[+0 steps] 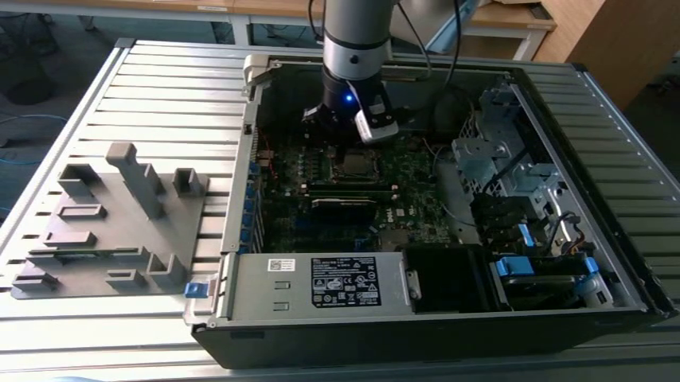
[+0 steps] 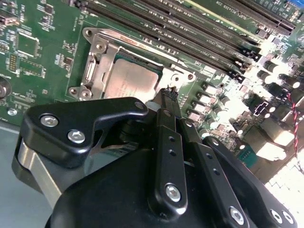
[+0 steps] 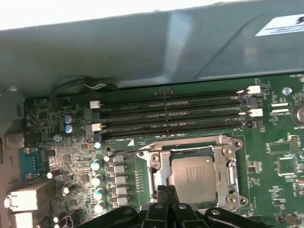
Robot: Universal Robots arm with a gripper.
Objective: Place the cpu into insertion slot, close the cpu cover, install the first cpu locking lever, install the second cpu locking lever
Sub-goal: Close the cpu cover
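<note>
Silvery cover (image 3: 227, 171) frames the cpu (image 3: 194, 178); my claw (image 2: 169, 92), pinched shut and empty, could scrape the board (image 3: 266, 142) if it slips.

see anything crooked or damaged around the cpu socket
Nothing stands out. The cpu lies flat and square in the insertion slot, the cpu cover framing it evenly; the end effector sits shut at the socket's edge.
</note>
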